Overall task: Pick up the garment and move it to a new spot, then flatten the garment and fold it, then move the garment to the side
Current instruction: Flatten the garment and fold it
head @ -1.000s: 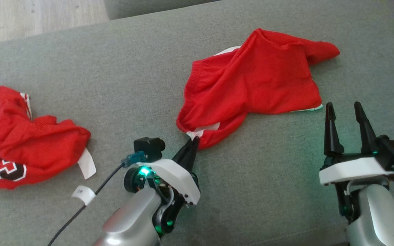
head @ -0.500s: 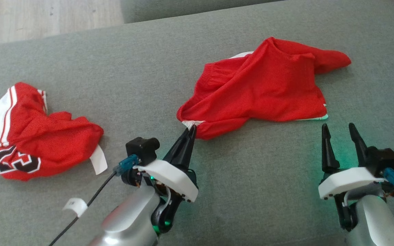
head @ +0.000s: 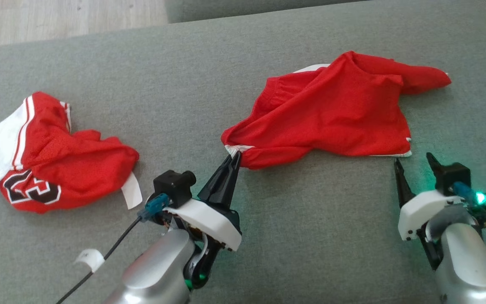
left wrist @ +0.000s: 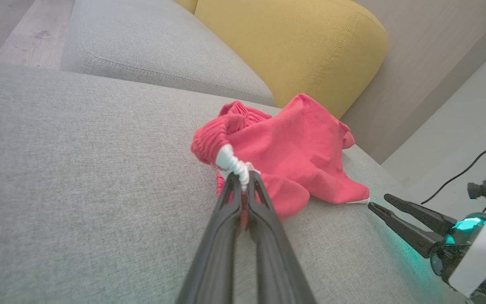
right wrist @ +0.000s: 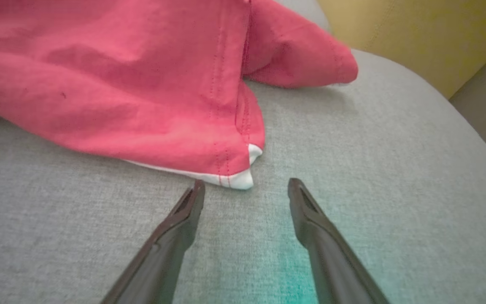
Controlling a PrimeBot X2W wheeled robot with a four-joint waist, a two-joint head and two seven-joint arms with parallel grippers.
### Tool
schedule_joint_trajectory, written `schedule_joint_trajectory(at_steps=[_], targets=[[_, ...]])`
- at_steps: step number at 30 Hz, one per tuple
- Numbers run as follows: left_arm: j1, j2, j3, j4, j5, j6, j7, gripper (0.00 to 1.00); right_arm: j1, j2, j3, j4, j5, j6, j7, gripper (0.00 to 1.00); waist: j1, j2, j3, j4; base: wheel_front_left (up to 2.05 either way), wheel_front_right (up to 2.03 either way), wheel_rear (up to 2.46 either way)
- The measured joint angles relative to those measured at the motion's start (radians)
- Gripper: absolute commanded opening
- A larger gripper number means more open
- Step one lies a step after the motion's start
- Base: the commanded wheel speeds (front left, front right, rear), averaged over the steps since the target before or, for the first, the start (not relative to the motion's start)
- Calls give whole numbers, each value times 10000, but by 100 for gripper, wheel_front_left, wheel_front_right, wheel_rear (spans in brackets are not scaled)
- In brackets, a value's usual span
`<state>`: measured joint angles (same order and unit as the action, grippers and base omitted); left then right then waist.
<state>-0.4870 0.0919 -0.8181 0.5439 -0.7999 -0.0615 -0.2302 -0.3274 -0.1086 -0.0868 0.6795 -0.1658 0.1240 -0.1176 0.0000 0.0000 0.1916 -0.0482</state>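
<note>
Gripping a white-trimmed corner of the red garment (head: 344,114), my left end effector (head: 235,157) was clenched on the cloth; my right end effector (head: 413,160) sat released, fingers spread, just beside the other near corner; the garment lay rumpled on the grey sofa cushion (head: 141,84); I judged flattening barely under way, with folding and moving aside left to do; a second red jersey (head: 61,169) lay well apart on my left.
</note>
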Motion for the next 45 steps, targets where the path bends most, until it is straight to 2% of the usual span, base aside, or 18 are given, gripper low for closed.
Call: schedule_joint_trajectory(at_steps=[13,14,16,17,18,19,27,34,39,45], targets=[[-309,-27,-56,17,0,-8,-13,0,-1032,-577,849,1114,-295,0,211,100,0,0,298,223,0,0,0],[-310,-27,-65,25,0,-12,-13,0,-1072,-591,861,1162,-293,0,209,95,0,0,302,231,0,0,0],[-312,-35,-77,42,0,-15,-13,0,-1149,-600,922,1283,-290,0,192,46,0,0,301,247,0,0,0],[-314,-35,-79,63,-2,-15,-13,0,-1157,-600,980,1331,-290,2,151,29,0,0,292,250,0,0,0],[-314,-35,-79,86,-2,-15,-15,0,-1157,-598,1051,1392,-288,2,115,23,0,0,282,251,0,0,0],[-315,-35,-79,102,-2,-15,-19,0,-1155,-598,1101,1440,-280,2,109,0,0,0,267,245,0,0,0],[-314,8,-44,290,-2,-15,-100,0,-1148,-667,1528,1645,21,2,123,0,0,0,22,56,0,0,0],[-306,474,-125,339,458,-6,-107,0,-1124,-1202,2483,1304,978,2,533,0,0,0,-389,-161,0,0,0],[-243,890,-247,332,857,0,-150,0,-1118,-1822,3290,251,2082,2,1089,0,-1,0,-747,-276,0,0,0],[-204,1469,-428,174,1496,100,-180,0,-1095,-2738,4031,-1674,3453,2,2050,0,-1,0,-1216,-375,0,0,0]])
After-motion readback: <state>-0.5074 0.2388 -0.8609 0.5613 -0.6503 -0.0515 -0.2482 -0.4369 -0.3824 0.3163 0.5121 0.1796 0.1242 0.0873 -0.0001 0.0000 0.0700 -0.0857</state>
